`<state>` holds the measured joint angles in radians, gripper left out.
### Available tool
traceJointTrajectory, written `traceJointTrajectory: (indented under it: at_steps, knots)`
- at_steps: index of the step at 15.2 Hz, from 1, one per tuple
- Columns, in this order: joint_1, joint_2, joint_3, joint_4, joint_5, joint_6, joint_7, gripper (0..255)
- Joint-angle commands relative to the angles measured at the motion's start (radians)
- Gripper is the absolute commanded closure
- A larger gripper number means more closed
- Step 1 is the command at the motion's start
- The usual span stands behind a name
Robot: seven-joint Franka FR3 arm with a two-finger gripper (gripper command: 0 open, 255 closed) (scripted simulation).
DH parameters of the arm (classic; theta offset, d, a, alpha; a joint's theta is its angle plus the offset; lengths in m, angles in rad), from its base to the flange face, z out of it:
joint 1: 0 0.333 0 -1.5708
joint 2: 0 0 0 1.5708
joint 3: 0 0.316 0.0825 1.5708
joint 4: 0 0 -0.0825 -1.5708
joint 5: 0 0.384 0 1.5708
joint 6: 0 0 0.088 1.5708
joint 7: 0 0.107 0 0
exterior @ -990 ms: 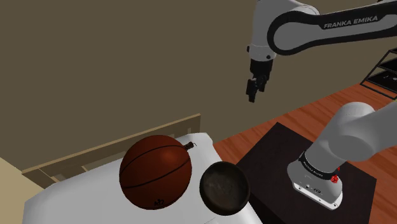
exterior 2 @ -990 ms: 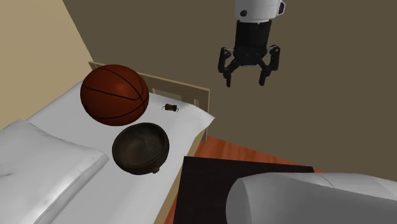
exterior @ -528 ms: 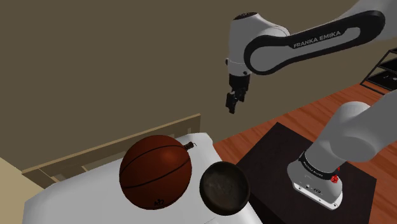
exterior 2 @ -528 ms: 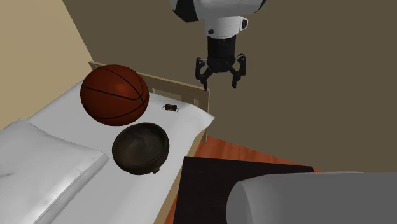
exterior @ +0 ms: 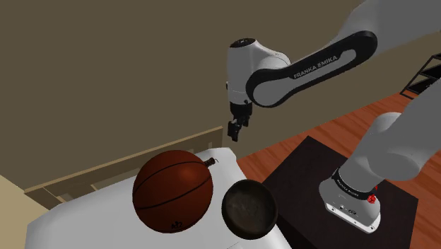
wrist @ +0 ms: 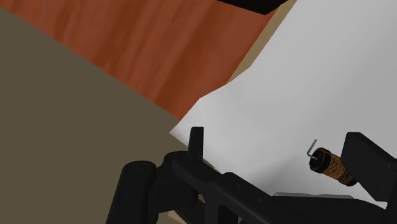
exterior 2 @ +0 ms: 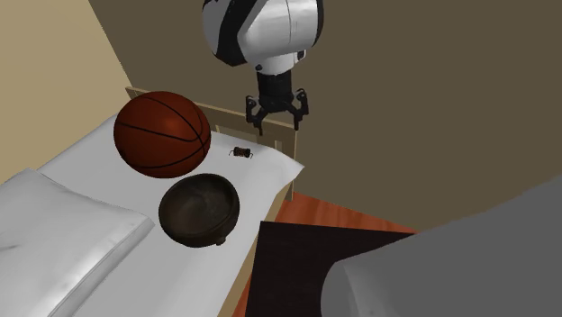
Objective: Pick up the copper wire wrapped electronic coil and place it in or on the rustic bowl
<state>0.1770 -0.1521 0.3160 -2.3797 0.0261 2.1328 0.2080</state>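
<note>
A small coil (exterior: pixel 212 162) wound with copper-coloured wire lies on the white bed (exterior 2: pixel 270 171), near its corner and just behind the basketball. In the second exterior view the coil (exterior 2: pixel 241 152) sits below my gripper (exterior 2: pixel 276 122), which hangs open in the air above it. The wrist view shows the coil (wrist: pixel 331 164) close to one black finger (wrist: pixel 368 164), untouched. The dark brown bowl (exterior: pixel 248 207) rests empty near the bed's edge, and it appears again as the bowl (exterior 2: pixel 200 208) in front of the ball. My gripper (exterior: pixel 234 131) holds nothing.
A large orange basketball (exterior: pixel 173 187) stands on the bed beside the coil and bowl. A white pillow (exterior 2: pixel 63 243) lies at the second exterior view's lower left. A tan wooden bed frame (exterior 2: pixel 281 135) runs behind the coil. The dark stand (exterior: pixel 304 173) sits on wooden floor.
The arm has swung toward the shoulder view's left and lower, bringing the gripper from above the floor to above the bed corner near the coil. The fingers stayed open.
</note>
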Motion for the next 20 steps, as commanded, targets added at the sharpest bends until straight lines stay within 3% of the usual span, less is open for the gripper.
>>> traceJointTrajectory:
  at_steps: [1,7,12,20]
  knots:
    - [0.01,0.073,0.023,0.026,-0.025,0.053,0.03,0]
    - [0.057,0.288,0.065,0.154,-0.139,0.146,0.133,0]
    - [0.125,0.468,0.066,0.29,-0.249,0.188,0.216,0]
    - [0.142,0.544,0.04,0.278,-0.297,0.27,0.248,0]
